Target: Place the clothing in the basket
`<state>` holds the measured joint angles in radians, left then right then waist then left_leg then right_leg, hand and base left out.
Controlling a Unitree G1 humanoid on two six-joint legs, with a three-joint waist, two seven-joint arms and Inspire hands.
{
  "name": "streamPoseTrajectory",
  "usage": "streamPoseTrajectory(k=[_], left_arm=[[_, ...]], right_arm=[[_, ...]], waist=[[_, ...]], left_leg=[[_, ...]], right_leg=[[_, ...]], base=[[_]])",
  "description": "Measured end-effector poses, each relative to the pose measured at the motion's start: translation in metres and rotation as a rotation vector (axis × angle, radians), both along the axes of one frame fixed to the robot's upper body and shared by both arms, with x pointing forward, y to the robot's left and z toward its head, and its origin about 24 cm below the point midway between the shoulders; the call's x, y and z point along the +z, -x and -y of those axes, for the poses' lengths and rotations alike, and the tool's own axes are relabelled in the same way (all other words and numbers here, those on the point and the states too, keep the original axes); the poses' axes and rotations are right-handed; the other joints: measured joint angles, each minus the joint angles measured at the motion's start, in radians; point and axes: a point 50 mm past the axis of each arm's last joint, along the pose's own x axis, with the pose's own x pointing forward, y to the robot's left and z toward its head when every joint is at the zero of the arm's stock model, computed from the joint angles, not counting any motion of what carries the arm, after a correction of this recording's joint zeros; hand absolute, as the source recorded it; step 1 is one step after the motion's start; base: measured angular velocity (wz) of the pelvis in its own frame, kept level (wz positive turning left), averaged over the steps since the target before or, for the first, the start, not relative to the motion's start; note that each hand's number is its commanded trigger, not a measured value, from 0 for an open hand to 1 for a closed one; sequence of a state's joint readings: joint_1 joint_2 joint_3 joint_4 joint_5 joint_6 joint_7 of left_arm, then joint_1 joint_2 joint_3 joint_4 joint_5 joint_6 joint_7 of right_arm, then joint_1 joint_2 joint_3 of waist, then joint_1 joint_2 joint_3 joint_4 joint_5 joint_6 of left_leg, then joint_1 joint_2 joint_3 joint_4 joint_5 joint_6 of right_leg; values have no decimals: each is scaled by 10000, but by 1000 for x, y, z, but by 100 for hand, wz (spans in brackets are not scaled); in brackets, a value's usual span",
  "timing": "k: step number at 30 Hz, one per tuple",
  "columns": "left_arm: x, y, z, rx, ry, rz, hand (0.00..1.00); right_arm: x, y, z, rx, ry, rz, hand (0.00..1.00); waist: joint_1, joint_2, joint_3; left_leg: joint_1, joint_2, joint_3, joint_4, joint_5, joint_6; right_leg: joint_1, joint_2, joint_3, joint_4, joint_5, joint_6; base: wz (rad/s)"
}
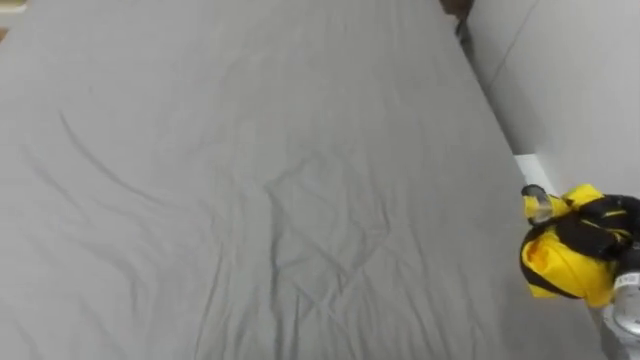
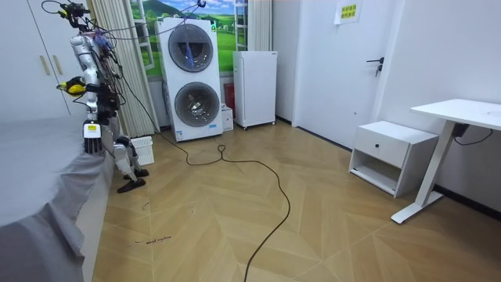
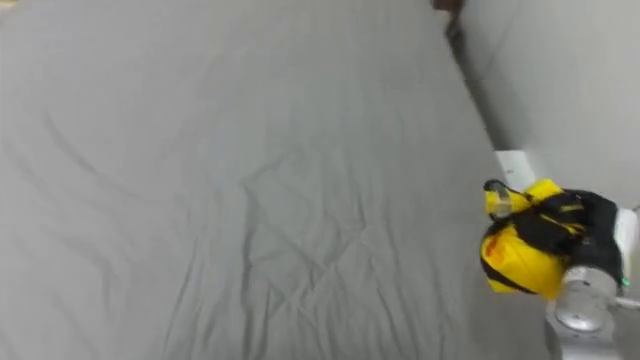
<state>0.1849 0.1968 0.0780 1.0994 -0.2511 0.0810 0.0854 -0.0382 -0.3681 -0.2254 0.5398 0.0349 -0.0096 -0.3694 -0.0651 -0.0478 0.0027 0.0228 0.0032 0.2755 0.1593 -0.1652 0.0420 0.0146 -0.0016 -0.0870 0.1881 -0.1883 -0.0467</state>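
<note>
Yellow garment [image 1: 558,268] bunched in right hand [image 1: 598,232], dark fingers curled round it, held above right edge of bed [image 1: 250,180] with grey sheet. Left hand [image 2: 91,139] hangs low by bed edge in room view; fingers are open. White slatted basket [image 2: 142,149], as it appears, on floor just beside robot's feet, near stacked washers [image 2: 192,78]. Risks: cloth bulges out below grip, so loose fold could slip free during turn toward basket. Basket sits low, so high release could miss rim and drop garment on floor.
</note>
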Motion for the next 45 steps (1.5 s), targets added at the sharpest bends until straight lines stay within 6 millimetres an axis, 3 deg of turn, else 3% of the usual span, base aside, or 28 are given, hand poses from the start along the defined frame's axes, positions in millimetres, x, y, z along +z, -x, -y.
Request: streamPoseTrajectory(k=[3,9,11,13,16,19,23,24,26,30,34,39,42,45], left_arm=[[0,6,-2,-24,-49,-575,0],[-1,17,-3,-113,-109,-1347,0],[-1,22,-3,-56,-104,-1561,0],[-1,29,-2,-67,-50,-1791,0],[-2,37,-2,-98,15,-2207,0],[-1,40,-3,-62,-1,-2410,0],[-1,34,-3,-373,-98,-2367,0],[-2,27,-2,-535,-112,-2241,0],[-3,19,1,-662,-59,-2113,0],[-4,-3,6,-1037,32,-1944,0],[-5,-14,9,-559,224,-1289,0],[-5,-28,14,-705,369,-1055,0],[-5,-33,16,-652,441,-881,0],[-5,-36,19,-1030,418,-714,0]], right_arm=[[-6,10,2,-126,-21,-298,100],[-35,57,8,-668,-232,-2047,100],[-42,68,7,-1010,-494,-2223,100],[-49,77,10,-1387,-720,-2478,100],[-54,86,13,-1663,-901,-2736,100],[-58,87,14,-1808,-967,-2934,100],[-62,81,15,-1971,-1103,-3081,100],[-61,75,17,-1971,-1070,-3023,100],[-59,67,21,-2013,-1009,-2973,100],[-50,52,26,-2292,-869,-2316,100],[-52,40,24,-2839,-1385,-2057,100],[-55,39,22,-2939,-1129,-2323,100],[-57,40,22,-3258,-1114,-2432,100],[-56,34,24,-3463,-1319,-2437,100]], waist=[[-213,31,14],[-442,74,58],[-728,87,77],[-987,188,165],[-1229,280,164],[-1527,311,177],[-1608,398,218],[-1610,505,272],[-1584,715,265],[-1511,1087,263],[-1370,1233,251],[-1138,1520,218],[-866,1589,219],[-851,1697,204]], left_leg=[[143,60,265,-45,-38,-32],[314,140,767,-165,-124,-78],[312,164,860,-149,-149,-90],[280,235,1273,-154,-202,-103],[137,301,1662,-149,-262,-121],[-305,356,1932,3,-273,-106],[-1054,429,2144,337,-318,-34],[-1393,448,2157,471,-341,5],[-1868,464,2186,627,-357,48],[-2889,402,2211,931,-286,220],[-3537,342,2439,965,-153,324],[-4126,271,2450,976,-55,391],[-4317,242,2435,976,-19,410],[-4430,230,2413,963,-11,418]], right_leg=[[-2,94,337,-7,33,-11],[-49,218,846,10,42,-11],[-59,227,857,5,52,-24],[-208,289,1084,16,93,-16],[-596,395,1538,199,130,-18],[-1213,423,1730,468,170,-30],[-2148,475,2013,944,181,-12],[-2522,498,2108,1059,231,28],[-3031,533,2245,1183,318,79],[-4218,439,2259,1822,315,100],[-5103,393,2385,2220,323,135],[-5729,356,2419,2419,373,166],[-5953,336,2407,2470,369,169],[-6042,300,2330,2460,363,178]], base=[[-28],[-25],[-11],[-28],[-45],[-37],[-23],[-18],[-16],[-6],[-6],[-1],[0],[8]])
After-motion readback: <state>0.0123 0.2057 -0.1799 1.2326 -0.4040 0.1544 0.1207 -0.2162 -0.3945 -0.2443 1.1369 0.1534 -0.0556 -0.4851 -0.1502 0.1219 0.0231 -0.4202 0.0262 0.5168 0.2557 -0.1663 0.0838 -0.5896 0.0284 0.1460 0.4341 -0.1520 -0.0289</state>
